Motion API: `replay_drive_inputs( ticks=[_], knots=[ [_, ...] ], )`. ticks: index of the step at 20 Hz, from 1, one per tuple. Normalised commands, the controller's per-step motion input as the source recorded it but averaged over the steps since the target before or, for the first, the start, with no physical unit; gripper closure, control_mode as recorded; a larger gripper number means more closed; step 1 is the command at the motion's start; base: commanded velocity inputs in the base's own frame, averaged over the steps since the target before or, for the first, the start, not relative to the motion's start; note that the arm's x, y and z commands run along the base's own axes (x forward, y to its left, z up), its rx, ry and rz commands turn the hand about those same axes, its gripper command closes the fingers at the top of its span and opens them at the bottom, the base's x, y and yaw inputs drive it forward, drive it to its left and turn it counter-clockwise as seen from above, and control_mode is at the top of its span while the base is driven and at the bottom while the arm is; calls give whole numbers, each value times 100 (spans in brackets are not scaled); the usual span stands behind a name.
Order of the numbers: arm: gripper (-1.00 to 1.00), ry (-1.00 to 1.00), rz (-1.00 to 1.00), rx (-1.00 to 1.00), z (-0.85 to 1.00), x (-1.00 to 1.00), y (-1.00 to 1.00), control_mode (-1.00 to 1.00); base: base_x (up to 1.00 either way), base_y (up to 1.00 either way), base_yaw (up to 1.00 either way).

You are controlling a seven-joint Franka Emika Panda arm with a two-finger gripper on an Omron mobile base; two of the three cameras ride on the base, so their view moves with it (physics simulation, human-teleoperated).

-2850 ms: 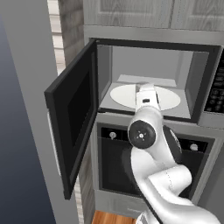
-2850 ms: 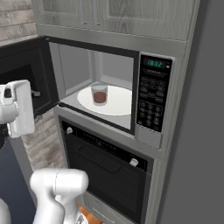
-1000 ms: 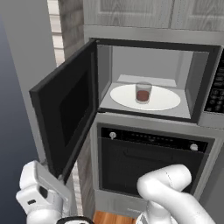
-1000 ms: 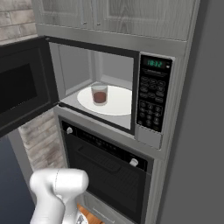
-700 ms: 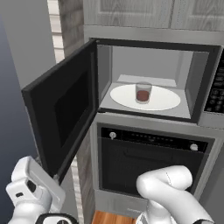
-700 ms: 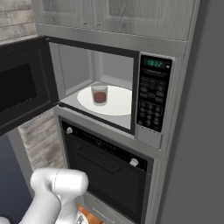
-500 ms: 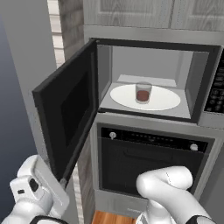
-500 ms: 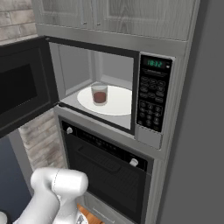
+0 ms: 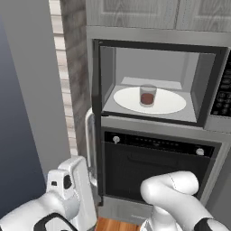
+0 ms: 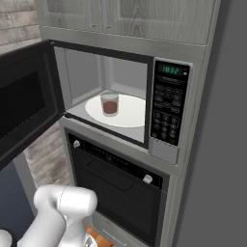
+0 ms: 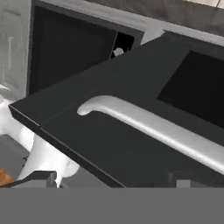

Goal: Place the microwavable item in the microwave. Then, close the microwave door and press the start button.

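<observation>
Tumbler (image 9: pixel 147 94) upright on round white turntable plate (image 9: pixel 171 103) inside microwave (image 10: pixel 170 144). Microwave door (image 9: pixel 96 117) swung out, edge-on; silver bar handle (image 11: pixel 153 124), smooth and rounded, running from 10 toward 4 o'clock just ahead of pincer. Pincer spread wide, gripping nothing, low outside door.

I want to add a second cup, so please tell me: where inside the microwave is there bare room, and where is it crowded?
The white turntable plate is bare to the right of the glass tumbler, toward the keypad panel, and in front of it near the cavity's front edge. The crowded part is the plate's left, where the tumbler stands. The microwave door stands open, so the opening is free.
</observation>
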Motion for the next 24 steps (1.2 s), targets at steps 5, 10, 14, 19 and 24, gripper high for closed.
replay_drive_inputs(
  ticks=[5,10,14,19,24],
  knots=[
    [-100,22,-24,5,31,15,-100,-100,0,0,0],
    [-100,10,-13,1,19,37,-98,-100,0,0,0],
    [-100,1,-3,0,16,48,-92,-100,0,0,0],
    [-100,1,0,0,27,62,-96,-100,0,0,0],
    [-100,6,0,0,38,75,-88,-100,0,0,0]
  ],
)
